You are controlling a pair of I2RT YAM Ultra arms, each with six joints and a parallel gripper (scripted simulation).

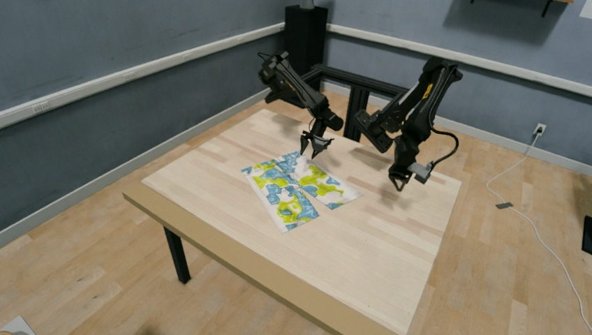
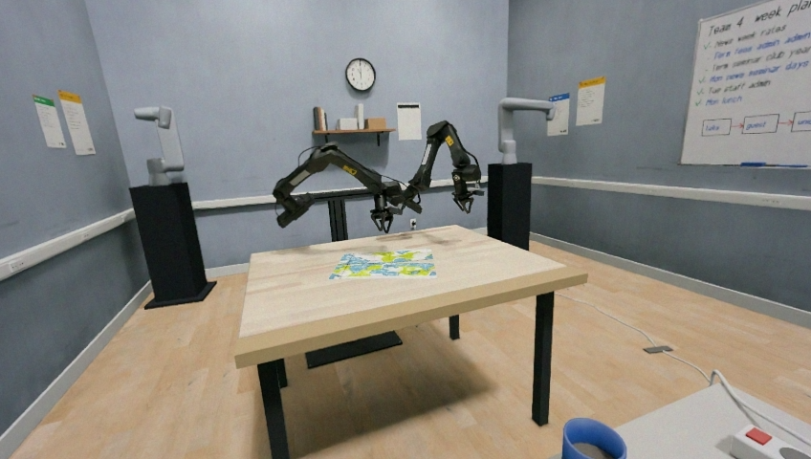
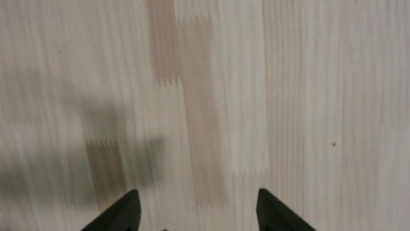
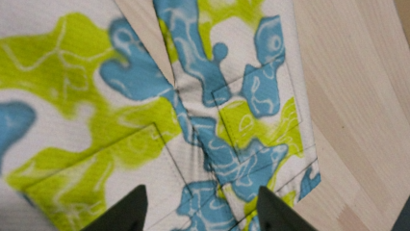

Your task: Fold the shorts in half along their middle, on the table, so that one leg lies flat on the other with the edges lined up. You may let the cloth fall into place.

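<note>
Before you, the shorts [image 1: 286, 182] [image 2: 386, 265] [image 4: 250, 120] lie flat and unfolded on the table [image 1: 352, 265] [image 2: 483, 275] [image 3: 289, 96] [image 4: 346, 82], their legs side by side with a gap between. Above their waist end you see the right gripper [image 1: 307, 155] [image 2: 383, 229] [image 4: 202, 194], its fingers moderately spread around nothing. Your left gripper [image 1: 399, 185] [image 2: 465, 210] [image 3: 198, 199], fingers likewise parted and unladen, hangs over the table, apart from the cloth.

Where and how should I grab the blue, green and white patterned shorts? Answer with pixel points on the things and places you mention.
I'd pinch the waist and hem corners of the shorts [image 1: 271, 182] [image 2: 392, 265] [image 4: 247, 130] on the arms' side, from above, fingers straddling the outer edge: the cloth lies flat, legs spread.
</note>
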